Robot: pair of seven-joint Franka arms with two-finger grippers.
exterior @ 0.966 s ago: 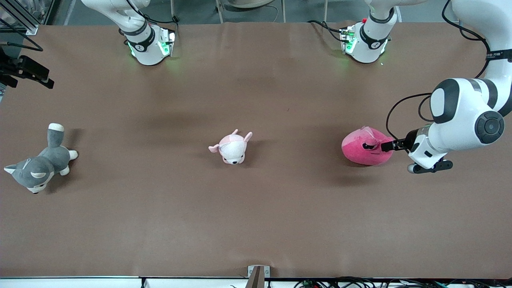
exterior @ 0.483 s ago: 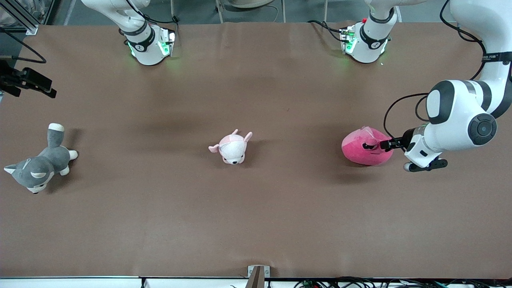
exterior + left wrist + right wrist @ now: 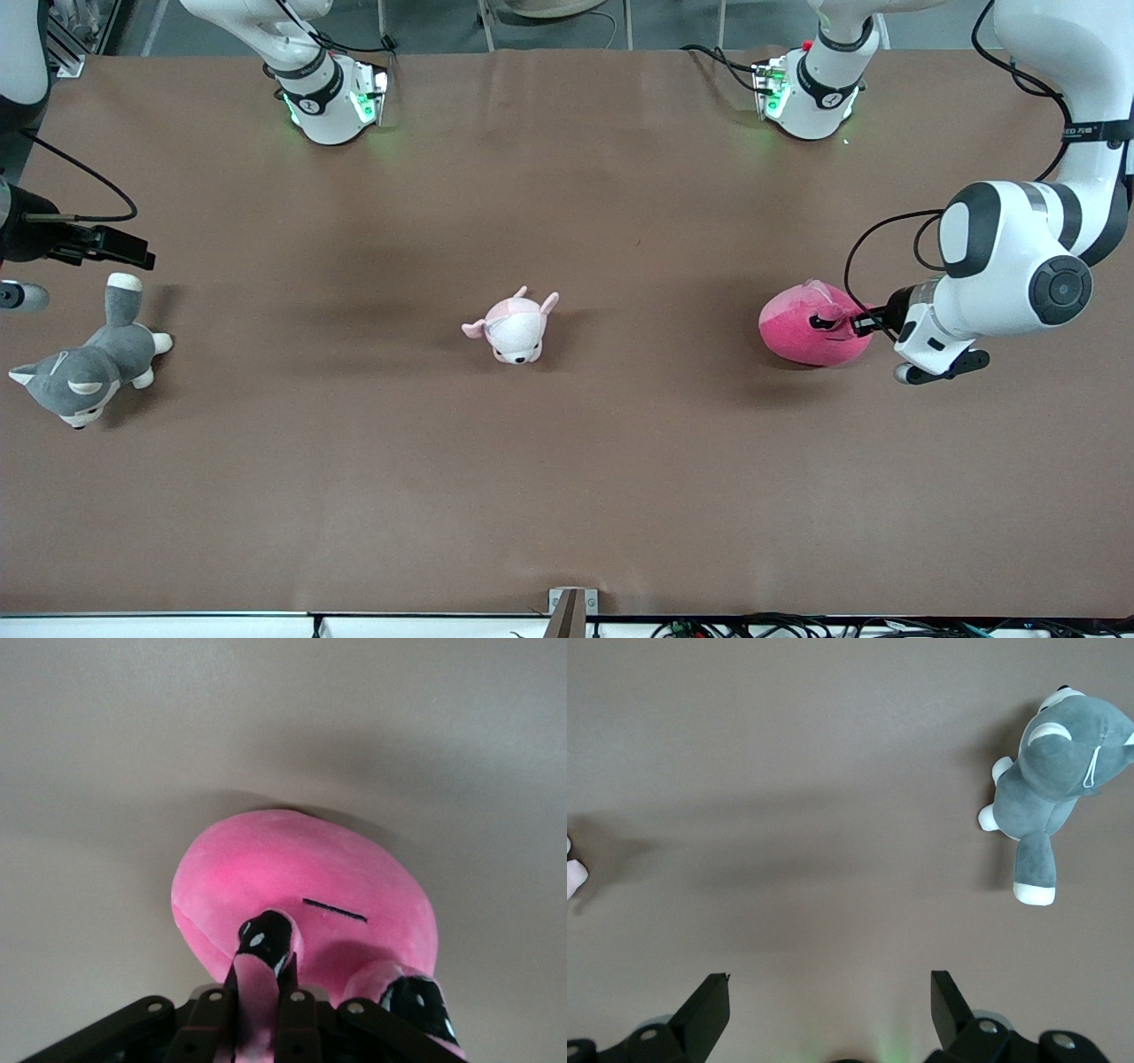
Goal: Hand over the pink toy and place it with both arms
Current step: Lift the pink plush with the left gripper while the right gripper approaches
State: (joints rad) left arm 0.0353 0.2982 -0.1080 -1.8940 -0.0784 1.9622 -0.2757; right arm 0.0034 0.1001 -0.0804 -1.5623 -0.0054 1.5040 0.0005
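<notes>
You are looking at the pink toy (image 3: 811, 335) sitting on the brown table (image 3: 567, 496) at the right of the frame, mid-height, toward the left arm's end. The left gripper (image 3: 846, 323) is coming in low from the right edge of the frame, and its fingers are pinching a fold of plush at the toy's right side; in the left wrist view the fingertips (image 3: 266, 935) are sinking into the pink fabric, with a pinch of it bunching between them just above the toy's black stitched mouth. The toy appears to be resting on the table rather than hanging, its shadow lying tight beneath it, so you are likely at the grasp itself, with no lift showing. The right gripper (image 3: 120, 250) is coming in at the left edge of the frame, over the table just above the grey husky plush (image 3: 89, 359); its fingers (image 3: 709, 1014) are standing wide apart with nothing between them in the right wrist view, where the husky is showing at the upper right. That arm is moving down and further in, well apart from the toy. The pale pink puppy plush (image 3: 514, 326) is lying at the centre of the frame, between the two grippers, and is untouched. By your reckoning the task is in its first stage: the grip is being made, while lifting, carrying toward the middle, passing to the right gripper and setting down all remain. The pinch is shallow, on soft fabric, so it may slip when raised.
</notes>
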